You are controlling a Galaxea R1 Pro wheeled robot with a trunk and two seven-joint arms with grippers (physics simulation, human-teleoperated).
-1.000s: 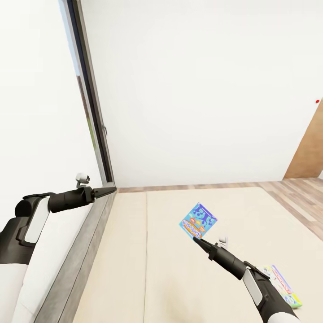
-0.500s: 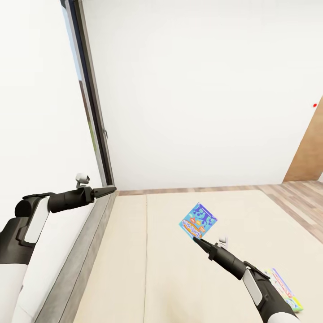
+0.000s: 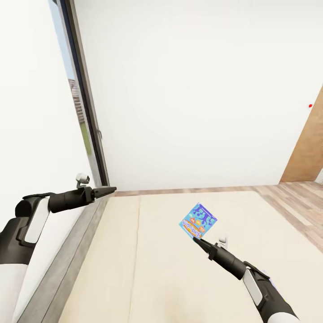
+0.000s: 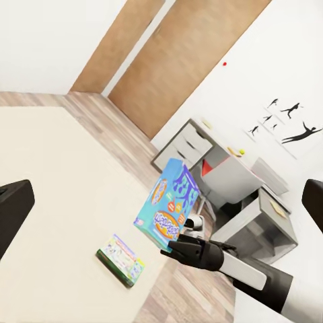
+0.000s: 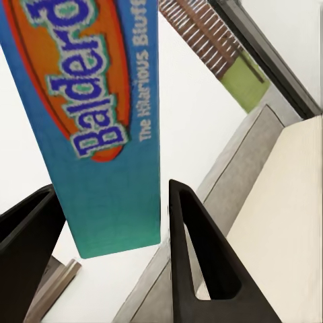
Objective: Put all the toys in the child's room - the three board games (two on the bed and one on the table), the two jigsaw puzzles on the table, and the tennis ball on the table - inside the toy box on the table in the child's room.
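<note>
Overhead: small blue printed board-game box (image 3: 198, 220) stands upright on a corner above beige mattress bed (image 3: 179, 269), pinched at its lower edge by right gripper (image 3: 196, 240); left gripper (image 3: 110, 190) pointed, open, empty, well apart. Left wrist: second flat green-edged game box (image 4: 121, 260) lies on the mattress; grey-white desk (image 4: 232, 178) beyond. Right wrist: fingers (image 5: 195, 262) clamp the box's thin edge, long axis running away from the claw.

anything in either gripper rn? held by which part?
Right gripper holds the blue board game by its lower edge, box lifted above the bed. Left gripper is open with nothing in it.
</note>
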